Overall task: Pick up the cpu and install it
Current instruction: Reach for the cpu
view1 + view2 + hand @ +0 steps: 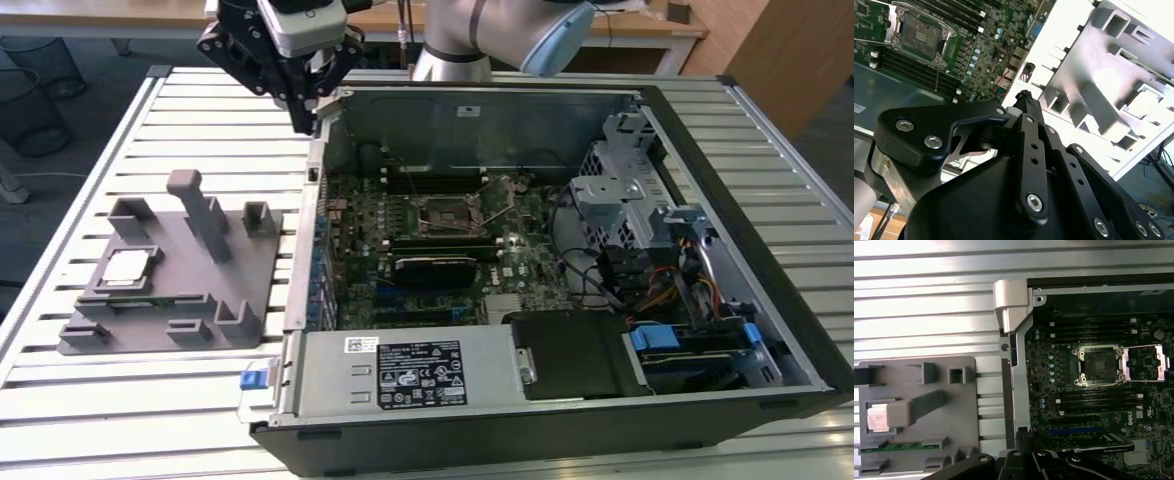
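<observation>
On the grey fixture (134, 335), in the square pocket at its end away from the case, the cpu (127, 268) lies flat, untouched. The gripper (310, 120) hangs beyond the fixture's case-side far corner, fingers pressed together and empty. My take for the pick: spread first, descend clear of the fixture's tall post (200, 215), pinch opposite edges and keep it level.

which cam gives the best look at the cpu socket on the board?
First wrist view: the cpu socket is whole, nearly head-on and uncovered, with nothing in front of it. The exterior view shows it small and at a slant, mid-board. The second wrist view catches it obliquely and tilted.
</observation>
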